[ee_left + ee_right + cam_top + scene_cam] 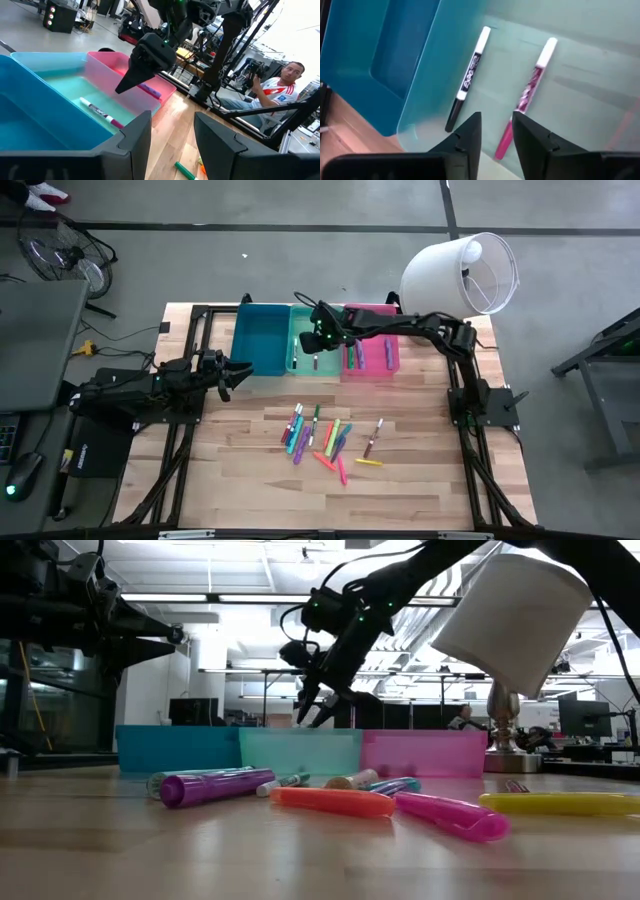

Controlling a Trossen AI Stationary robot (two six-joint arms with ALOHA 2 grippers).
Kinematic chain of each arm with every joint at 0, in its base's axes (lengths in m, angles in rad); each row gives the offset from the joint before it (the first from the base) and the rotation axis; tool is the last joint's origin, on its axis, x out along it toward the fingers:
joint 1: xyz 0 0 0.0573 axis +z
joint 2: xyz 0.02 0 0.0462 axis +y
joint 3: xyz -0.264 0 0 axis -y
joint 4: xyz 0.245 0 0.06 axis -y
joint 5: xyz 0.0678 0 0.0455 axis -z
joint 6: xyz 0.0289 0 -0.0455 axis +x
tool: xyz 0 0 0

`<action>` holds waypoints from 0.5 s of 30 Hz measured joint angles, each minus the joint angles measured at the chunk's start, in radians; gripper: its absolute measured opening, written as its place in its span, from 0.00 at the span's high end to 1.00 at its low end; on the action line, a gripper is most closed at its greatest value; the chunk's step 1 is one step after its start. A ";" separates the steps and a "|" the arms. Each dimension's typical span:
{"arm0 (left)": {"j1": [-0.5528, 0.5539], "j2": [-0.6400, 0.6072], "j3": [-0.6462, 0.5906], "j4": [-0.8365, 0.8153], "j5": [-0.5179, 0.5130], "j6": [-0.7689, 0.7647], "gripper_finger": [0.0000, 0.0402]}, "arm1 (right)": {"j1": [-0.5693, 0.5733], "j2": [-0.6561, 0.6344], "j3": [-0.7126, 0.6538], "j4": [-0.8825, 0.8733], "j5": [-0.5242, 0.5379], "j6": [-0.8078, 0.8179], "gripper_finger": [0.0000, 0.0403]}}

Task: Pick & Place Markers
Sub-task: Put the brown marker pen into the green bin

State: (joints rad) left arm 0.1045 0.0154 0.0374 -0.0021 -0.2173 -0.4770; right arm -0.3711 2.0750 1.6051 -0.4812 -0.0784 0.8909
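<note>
Up on the bench, the right gripper hangs over the mint bin, fingers slightly parted and empty, above two markers lying inside; loose markers await mid-bench. Left gripper idles open beside the blue bin.

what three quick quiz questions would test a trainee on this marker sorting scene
1. True or false: the right pincer hangs over the mint green bin.
2. How many markers lie in that bin? A) none B) two C) five
3. Fill in: the left pincer waits beside the ____ bin.

Key: 1 true. 2 B: a black and white marker and a pink and white marker. 3 blue.
</note>
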 joint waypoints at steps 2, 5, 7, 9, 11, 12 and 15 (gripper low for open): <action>0.000 0.000 0.000 0.000 0.000 0.000 0.63 | 0.001 0.000 0.000 0.000 -0.007 -0.002 0.72; 0.000 0.000 0.000 0.000 0.000 0.000 0.63 | 0.005 -0.004 0.000 0.000 -0.006 -0.008 0.68; 0.000 0.000 0.000 0.000 0.000 0.000 0.63 | 0.005 -0.018 0.000 -0.002 -0.005 -0.022 0.67; 0.000 0.000 0.000 0.000 0.000 0.000 0.63 | 0.005 -0.038 0.000 0.000 0.001 -0.035 0.66; 0.000 0.000 0.000 0.000 0.000 0.000 0.63 | 0.007 -0.057 0.000 -0.003 0.002 -0.048 0.65; 0.000 0.000 0.000 0.000 0.000 0.000 0.63 | 0.009 -0.067 0.000 -0.010 0.003 -0.057 0.65; 0.000 0.000 0.000 0.000 0.000 0.000 0.63 | 0.025 -0.101 0.000 -0.034 0.008 -0.083 0.65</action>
State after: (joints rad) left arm 0.1047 0.0154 0.0376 -0.0021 -0.2173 -0.4770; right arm -0.3466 1.9745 1.6051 -0.5155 -0.0708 0.8076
